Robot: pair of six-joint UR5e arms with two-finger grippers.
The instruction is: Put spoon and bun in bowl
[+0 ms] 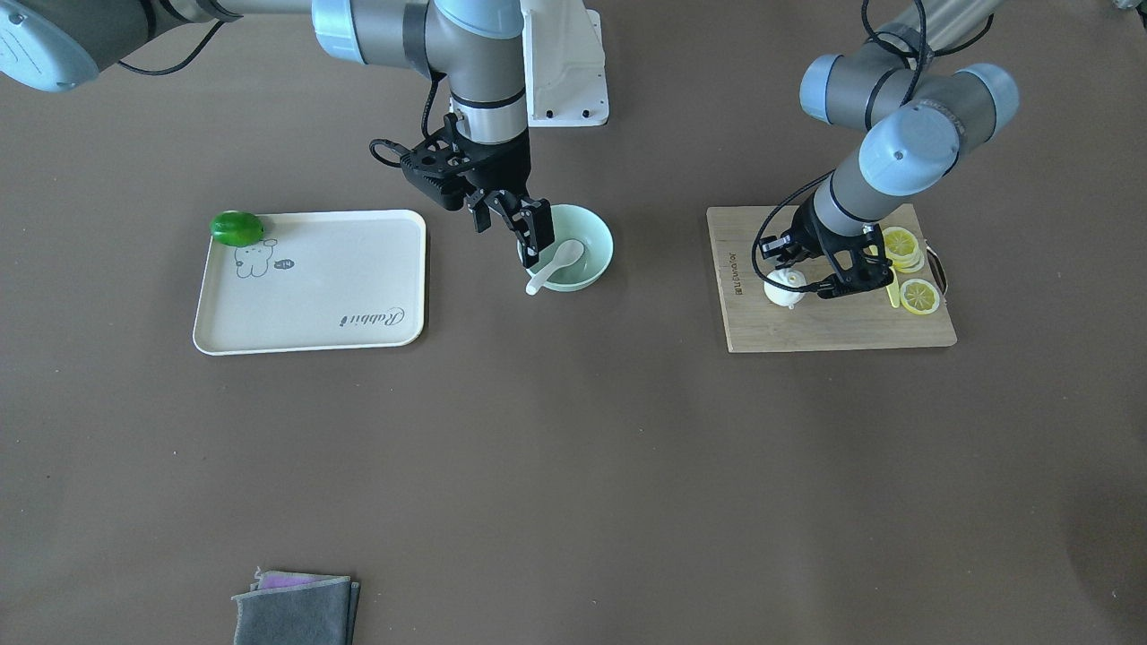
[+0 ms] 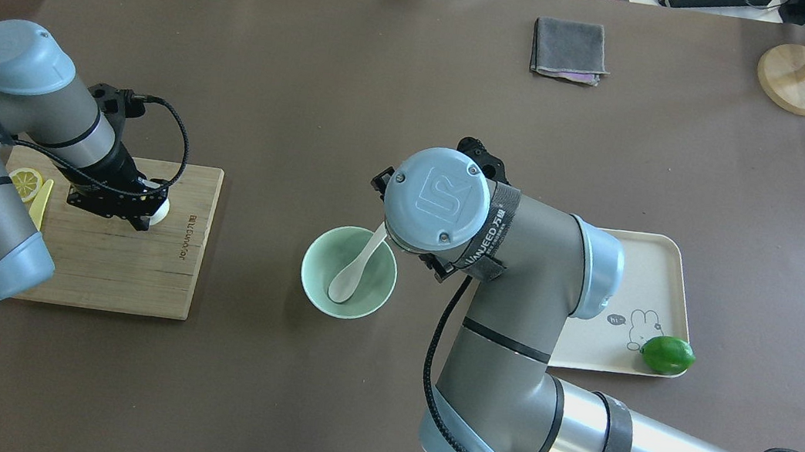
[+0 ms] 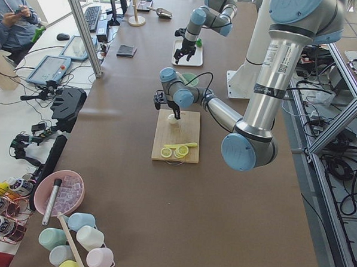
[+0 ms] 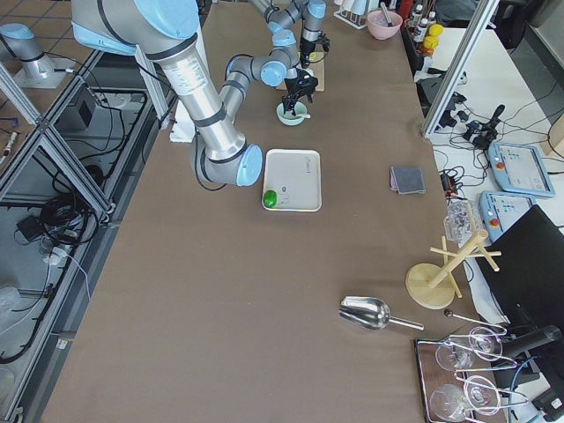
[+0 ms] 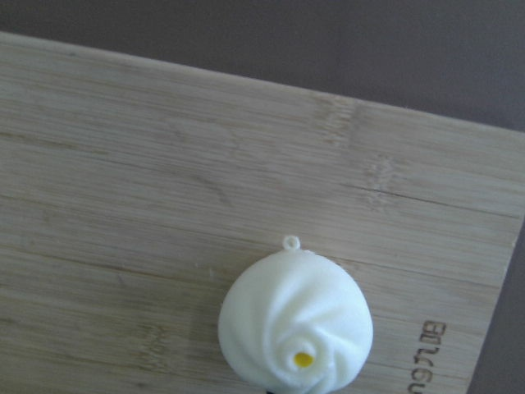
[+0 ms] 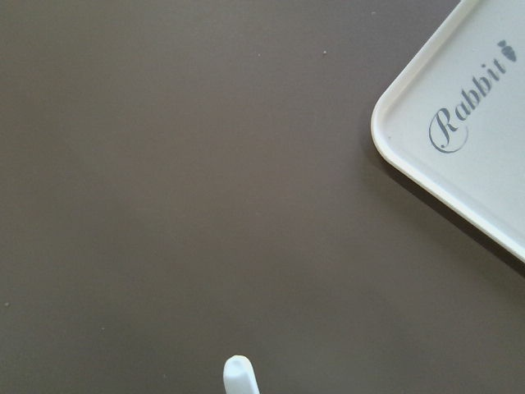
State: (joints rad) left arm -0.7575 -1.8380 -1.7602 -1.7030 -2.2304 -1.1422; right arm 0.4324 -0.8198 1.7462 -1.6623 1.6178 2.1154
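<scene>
The white spoon (image 1: 560,260) lies in the mint-green bowl (image 1: 599,255), scoop inside and handle over the rim; it also shows in the overhead view (image 2: 354,270), and its handle tip shows in the right wrist view (image 6: 239,376). My right gripper (image 1: 515,233) hangs open just beside the bowl and holds nothing. The white pleated bun (image 1: 782,291) sits on the wooden cutting board (image 1: 806,327). My left gripper (image 1: 811,273) is low over the board right at the bun, just closed on it. The left wrist view shows the bun (image 5: 295,328) still on the board.
Lemon slices (image 1: 918,296) and a thin pale-yellow utensil lie on the board behind the left gripper. A cream tray (image 1: 332,296) with a green lime (image 1: 237,227) on its corner stands beside the bowl. A folded grey cloth (image 1: 296,609) lies at the far table edge.
</scene>
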